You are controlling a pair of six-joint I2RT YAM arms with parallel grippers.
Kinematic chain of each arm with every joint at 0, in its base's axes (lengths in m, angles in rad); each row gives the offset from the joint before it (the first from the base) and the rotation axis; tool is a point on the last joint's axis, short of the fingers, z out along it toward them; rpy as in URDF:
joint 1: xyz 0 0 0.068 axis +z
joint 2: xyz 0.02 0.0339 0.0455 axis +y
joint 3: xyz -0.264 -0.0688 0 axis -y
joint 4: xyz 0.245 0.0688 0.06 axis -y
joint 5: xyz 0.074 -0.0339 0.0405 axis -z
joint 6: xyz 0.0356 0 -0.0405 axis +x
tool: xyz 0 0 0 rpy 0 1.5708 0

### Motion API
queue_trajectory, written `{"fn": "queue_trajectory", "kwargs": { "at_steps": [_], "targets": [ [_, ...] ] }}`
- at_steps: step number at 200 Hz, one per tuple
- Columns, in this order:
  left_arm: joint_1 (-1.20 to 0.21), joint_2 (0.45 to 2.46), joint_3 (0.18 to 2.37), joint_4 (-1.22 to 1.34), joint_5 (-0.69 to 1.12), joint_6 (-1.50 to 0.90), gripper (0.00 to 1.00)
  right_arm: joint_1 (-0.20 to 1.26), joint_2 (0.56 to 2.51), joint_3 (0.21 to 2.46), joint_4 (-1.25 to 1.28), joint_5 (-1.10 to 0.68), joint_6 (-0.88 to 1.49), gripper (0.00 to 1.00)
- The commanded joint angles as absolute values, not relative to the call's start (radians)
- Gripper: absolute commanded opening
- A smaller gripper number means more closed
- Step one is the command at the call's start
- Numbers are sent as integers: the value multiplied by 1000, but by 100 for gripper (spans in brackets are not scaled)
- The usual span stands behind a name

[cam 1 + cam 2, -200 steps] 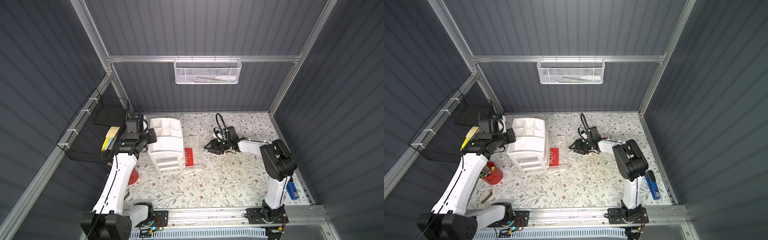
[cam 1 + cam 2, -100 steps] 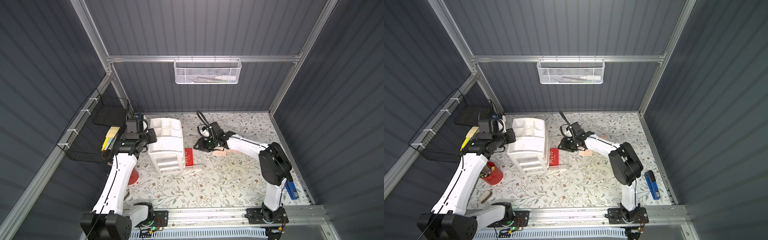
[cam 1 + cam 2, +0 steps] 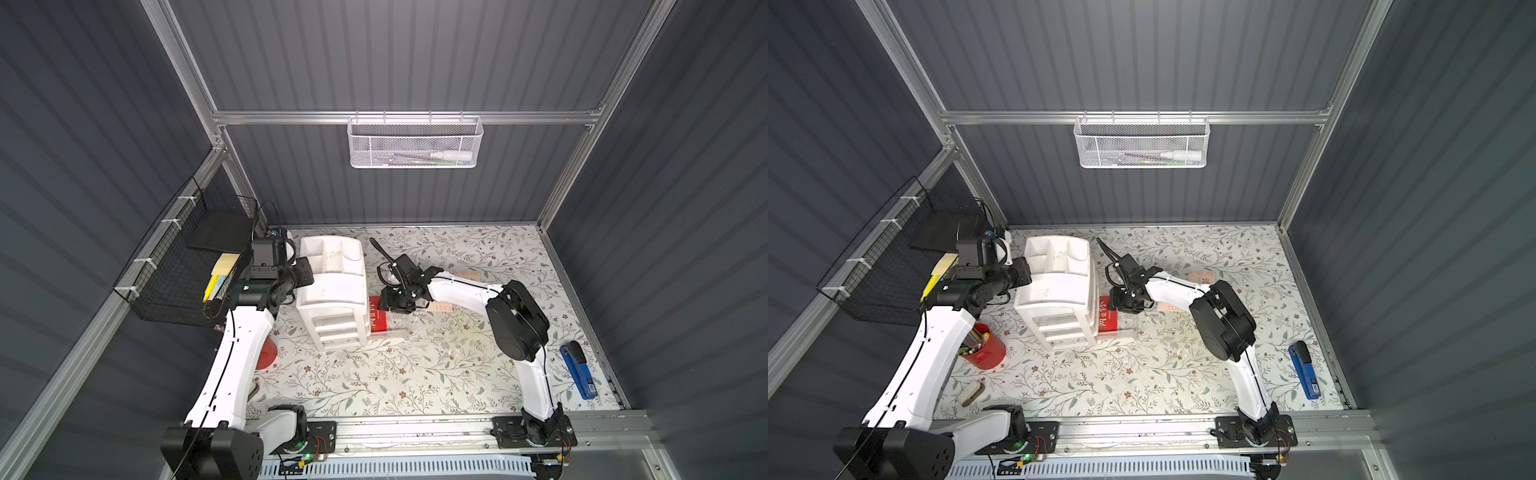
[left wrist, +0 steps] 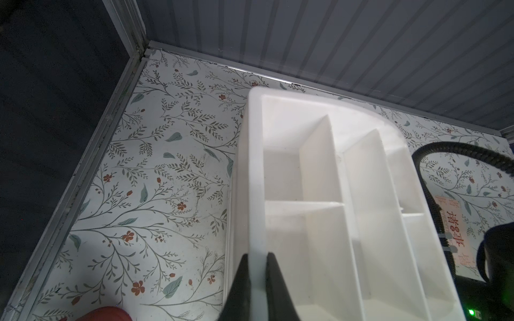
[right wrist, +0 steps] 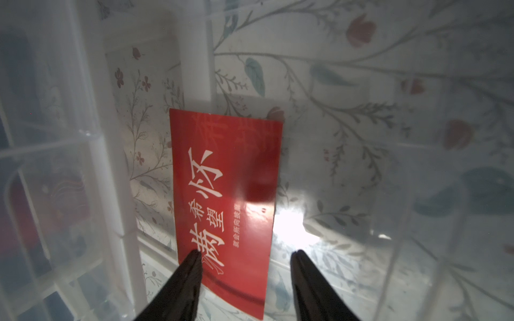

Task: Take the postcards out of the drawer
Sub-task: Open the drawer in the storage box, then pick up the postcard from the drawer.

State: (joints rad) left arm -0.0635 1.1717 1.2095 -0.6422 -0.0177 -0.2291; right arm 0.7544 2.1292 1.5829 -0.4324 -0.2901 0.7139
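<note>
Left end effector closed on the rim wall of the white organizer, fingers pinching it from both sides.

Right end effector open, jaws apart, hanging low over the clear drawer. The drawer stands pulled out from the organizer over the desk.

Red postcard lies in that drawer, white characters up. 1 fingertip is over its edge; contact unclear.

2 peach postcards are out on the desk:
- front peach postcard: partly under the right arm, near the drawer.
- rear peach postcard: just behind the arm.
</note>
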Motion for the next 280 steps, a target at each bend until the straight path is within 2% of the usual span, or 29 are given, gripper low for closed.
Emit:
{"fn": "queue_trajectory", "kwargs": {
  "at_steps": [1,86,130,188,280],
  "targets": [
    [-58,1188,1186,-696,-20,-191,0,765,2173,1627,-513,-249,704,56],
    [-58,1194,1187,-692,-6,-189,0,782,2279,1756,-616,-248,680,59],
    [-58,1195,1187,-694,0,-186,0,782,2296,1747,-535,-383,694,59],
    [-58,1197,1186,-692,2,-186,0,782,2280,1715,-436,-468,722,58],
    [-58,1195,1185,-695,-2,-182,0,771,2183,1608,-318,-478,771,58]
  ]
}}
